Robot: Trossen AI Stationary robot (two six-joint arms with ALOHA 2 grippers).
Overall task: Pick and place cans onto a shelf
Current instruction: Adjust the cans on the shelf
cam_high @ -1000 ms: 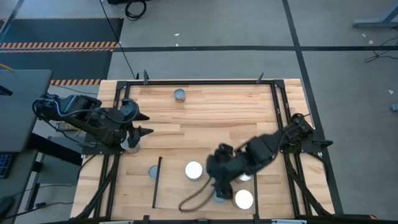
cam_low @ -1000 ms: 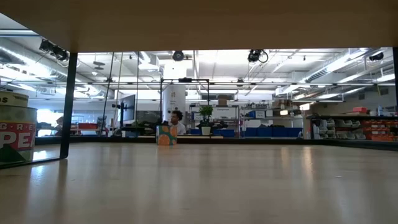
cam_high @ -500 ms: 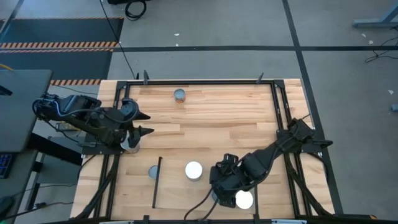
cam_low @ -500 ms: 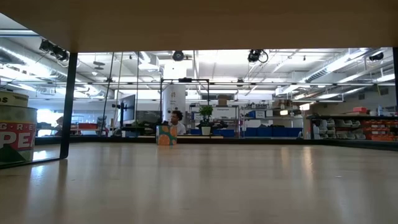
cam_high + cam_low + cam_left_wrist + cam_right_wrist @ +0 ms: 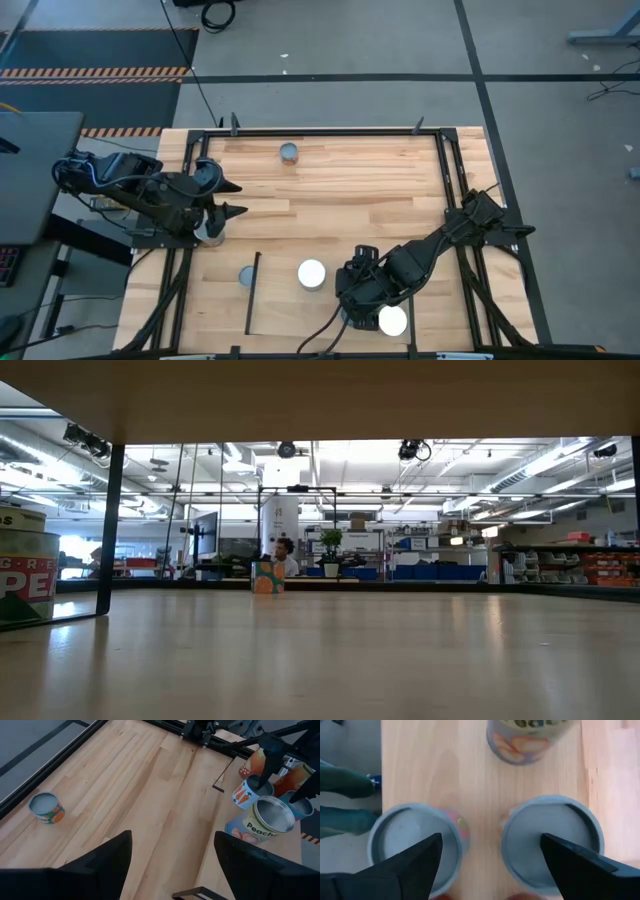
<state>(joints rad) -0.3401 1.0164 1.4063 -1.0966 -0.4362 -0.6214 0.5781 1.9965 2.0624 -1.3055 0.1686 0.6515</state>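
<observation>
Several cans stand on the pale wood shelf (image 5: 285,310) at the table's near edge: a white-topped can (image 5: 312,273), another white-topped can (image 5: 392,320), and two grey-topped cans (image 5: 412,847) (image 5: 552,845) right below my right gripper (image 5: 490,870). That gripper (image 5: 350,300) is open and points down over the gap between those two cans. A peach-labelled can (image 5: 527,737) stands beyond them. One can (image 5: 289,153) stands alone at the far edge, another can (image 5: 247,276) left of the shelf's black bar. My left gripper (image 5: 232,200) waits open at the table's left side.
Black frame rails (image 5: 330,131) run along the table's far, left and right edges. The shelf's thin black bar (image 5: 252,290) lies left of the white-topped can. In the low view a green-labelled can (image 5: 25,565) stands at the left. Bare planks (image 5: 350,190) fill the table's middle.
My right gripper has gone toward the table's near edge and down, and now hangs over the cans on the shelf, hiding one that showed before. It has stayed open. The cans have kept their places.
</observation>
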